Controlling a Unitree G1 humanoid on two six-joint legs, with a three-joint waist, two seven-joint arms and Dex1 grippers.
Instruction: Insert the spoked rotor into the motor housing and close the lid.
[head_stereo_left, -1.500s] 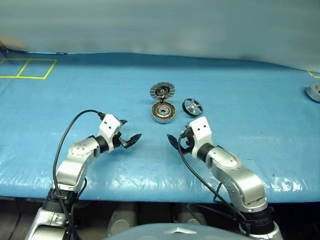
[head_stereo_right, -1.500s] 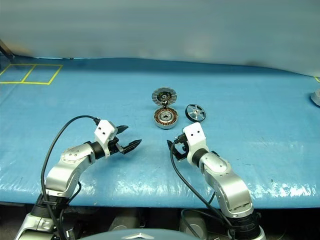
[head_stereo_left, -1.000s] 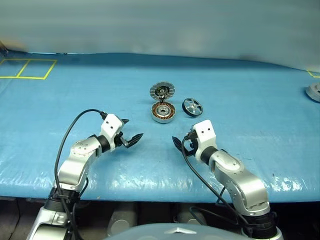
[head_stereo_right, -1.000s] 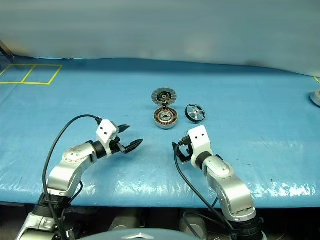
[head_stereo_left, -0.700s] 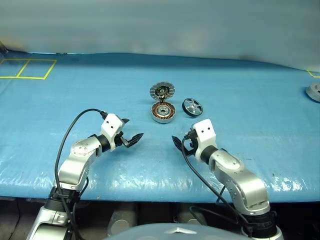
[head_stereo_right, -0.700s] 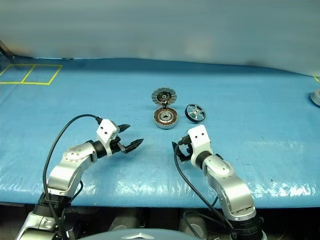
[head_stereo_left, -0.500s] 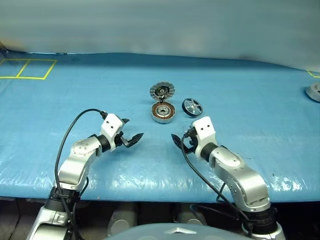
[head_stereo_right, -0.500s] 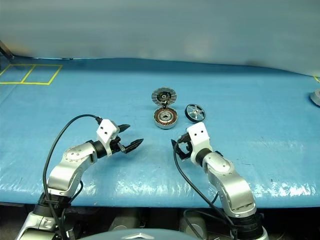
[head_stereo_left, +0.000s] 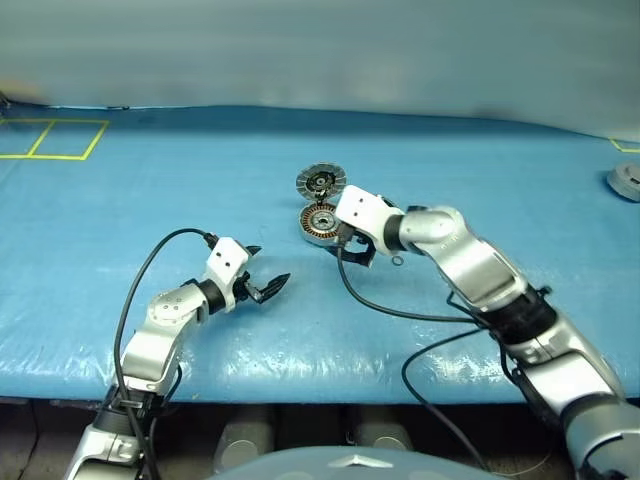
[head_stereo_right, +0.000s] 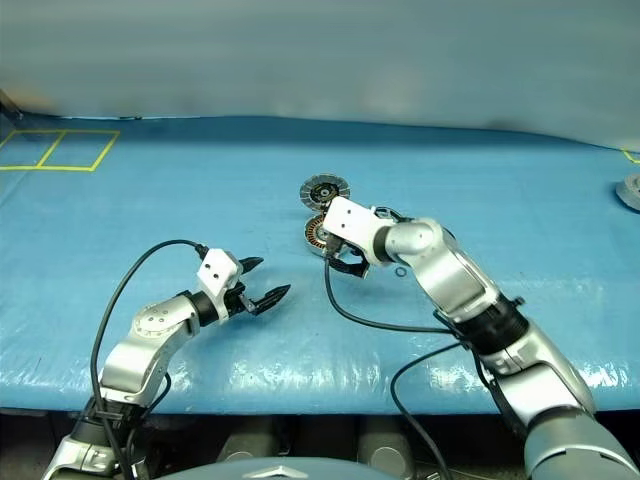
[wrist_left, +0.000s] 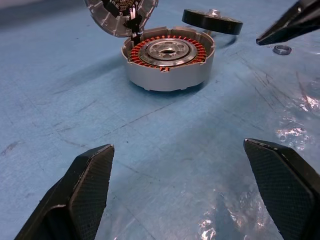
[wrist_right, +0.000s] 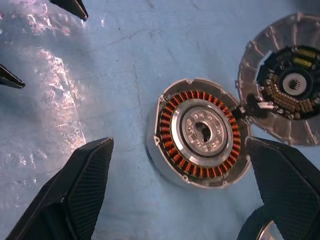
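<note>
From my head cameras, my right gripper has swung up and across the blue table cover since a moment ago, when it hung low near the table's front edge. It now hovers at the near side of the motor housing, jaws spread wide and holding nothing. The lid lies just behind the housing, ribbed face up and touching or nearly touching its rim. My forearm now covers the place right of the housing where the spoked rotor lay earlier. My left gripper has barely shifted; it waits well short of the parts, fingers wide and empty.

In my left wrist view, the housing sits open with copper windings showing, the lid tilted up behind it, and the spoked rotor rests tilted on the cover just beyond, apart from the housing. A small metal ring lies loose nearby, beside the tip of my other gripper.

In my right wrist view, I look nearly straight down on the housing, my own fingers wide on either side.

I judge this as the reach beginning: nothing is grasped yet, and the rotor still has to be picked up.
</note>
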